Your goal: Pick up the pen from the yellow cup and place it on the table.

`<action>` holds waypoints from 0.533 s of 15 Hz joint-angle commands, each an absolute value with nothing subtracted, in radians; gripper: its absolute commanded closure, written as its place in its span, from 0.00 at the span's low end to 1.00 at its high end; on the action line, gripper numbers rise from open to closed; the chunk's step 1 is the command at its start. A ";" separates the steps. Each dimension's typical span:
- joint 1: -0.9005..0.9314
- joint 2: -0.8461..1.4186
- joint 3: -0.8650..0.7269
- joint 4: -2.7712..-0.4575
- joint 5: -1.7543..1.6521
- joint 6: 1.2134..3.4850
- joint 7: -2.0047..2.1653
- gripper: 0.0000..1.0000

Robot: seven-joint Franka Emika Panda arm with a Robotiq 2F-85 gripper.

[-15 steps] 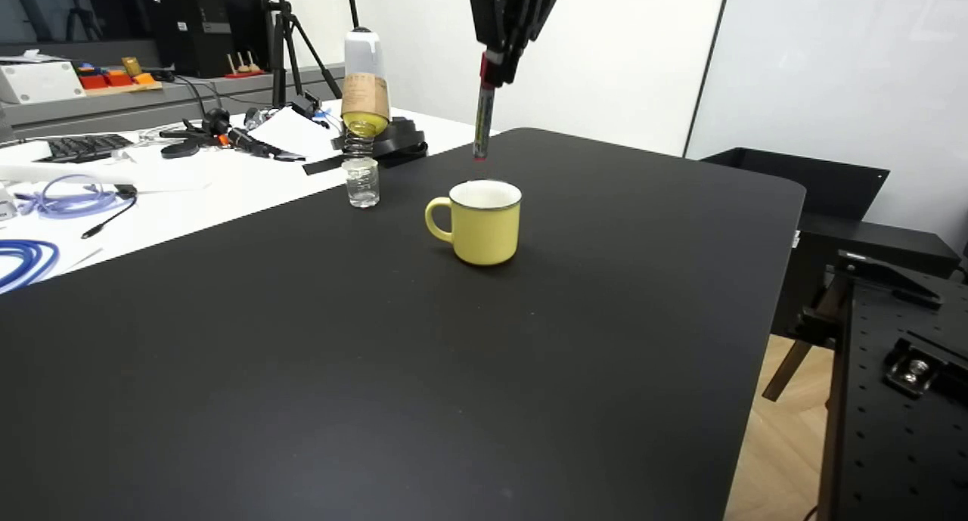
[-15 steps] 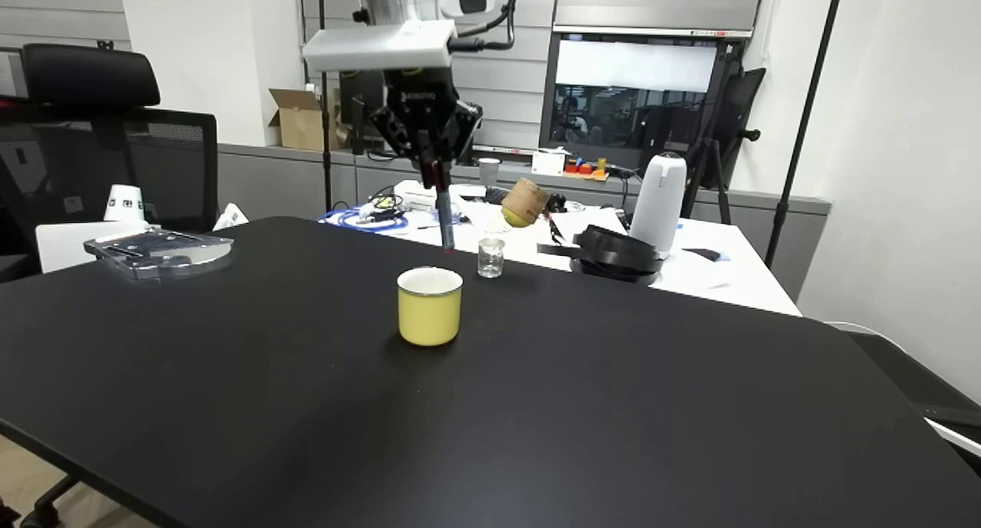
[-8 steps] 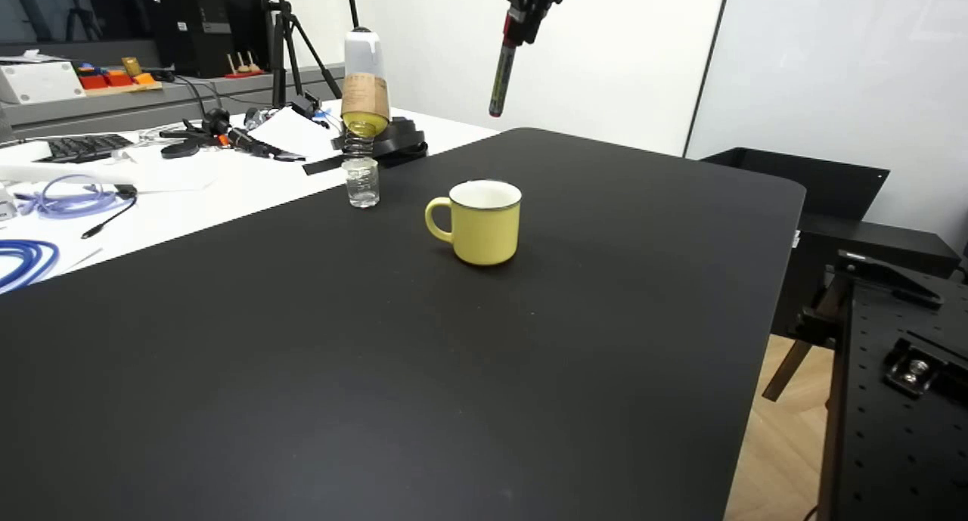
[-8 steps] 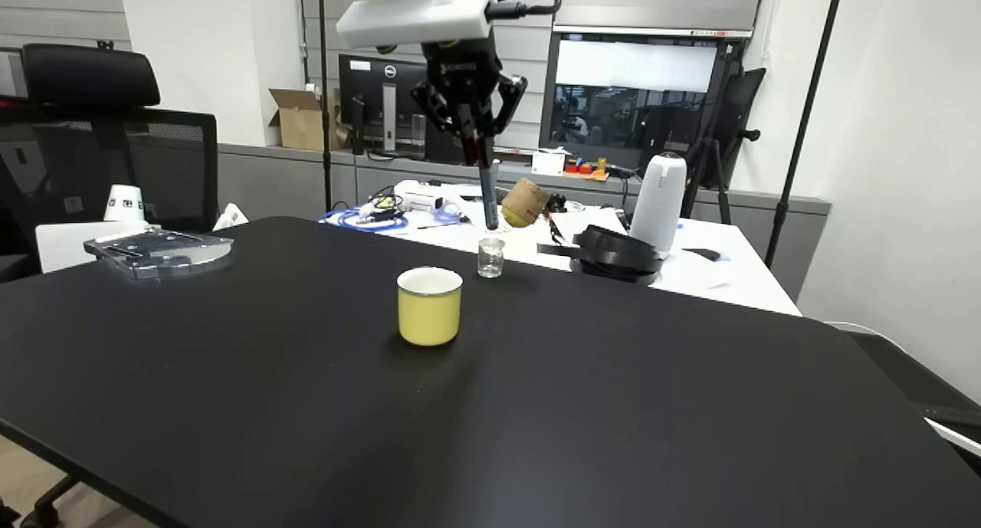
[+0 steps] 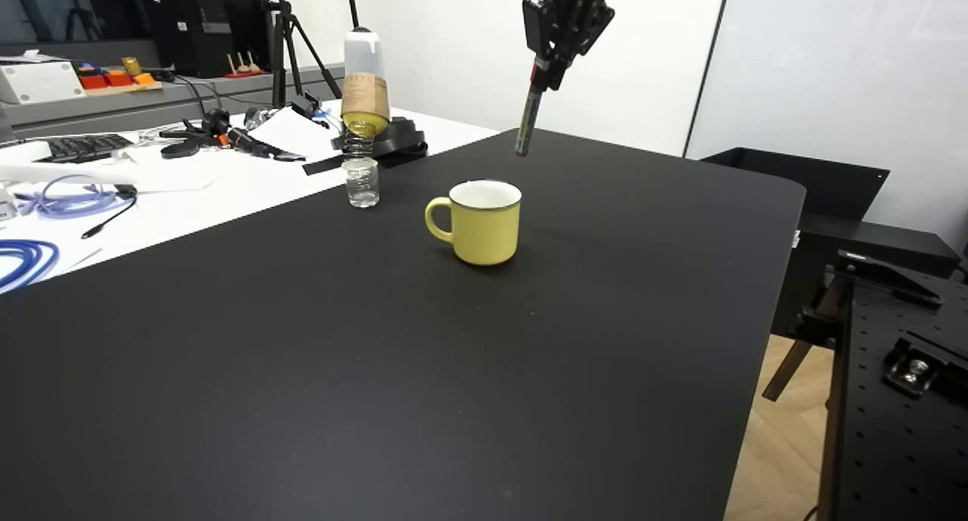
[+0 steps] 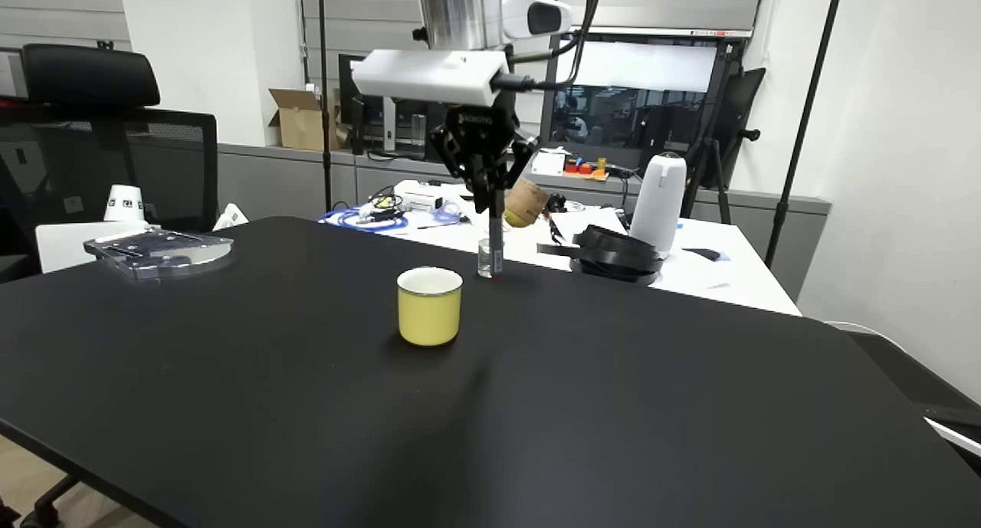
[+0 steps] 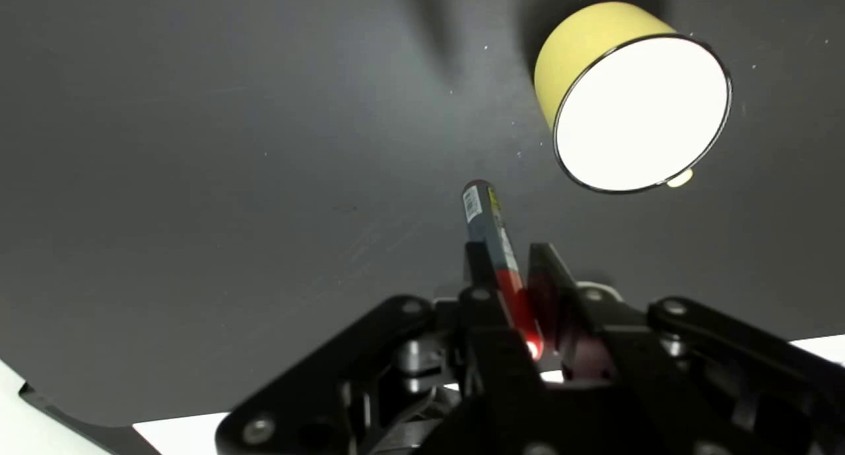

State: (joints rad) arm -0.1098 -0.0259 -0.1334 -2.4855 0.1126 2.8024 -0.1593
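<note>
My pincer (image 7: pixel 509 260) squeezes pen (image 5: pixel 528 120) by red top, low end free, likely to touch table (image 5: pixel 378 370) first, beside cup (image 5: pixel 485 230).

There is one yellow mug (image 5: pixel 486 235), with one black table (image 5: pixel 378 370) under it, one marker pen (image 7: pixel 487 227) and one Robotiq gripper (image 7: pixel 509 260) of two fingers (image 7: pixel 478 267) near it, and, farther from this mug, one white table (image 5: pixel 181 215) and one open cardboard box (image 6: pixel 300 122).

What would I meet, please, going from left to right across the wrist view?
The corner of the table, the pen, the yellow cup; the gripper is left out, as it overlaps the pen.
</note>
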 commanded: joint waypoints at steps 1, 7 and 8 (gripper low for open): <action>-0.113 0.021 -0.132 -2.477 0.172 2.807 -0.175 0.95; -0.125 0.085 -0.123 -2.468 0.194 2.791 -0.162 0.56; -0.127 0.093 -0.122 -2.467 0.191 2.790 -0.160 0.56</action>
State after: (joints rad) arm -0.1123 0.0684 -0.1323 -2.4853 0.1777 2.8016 -0.1642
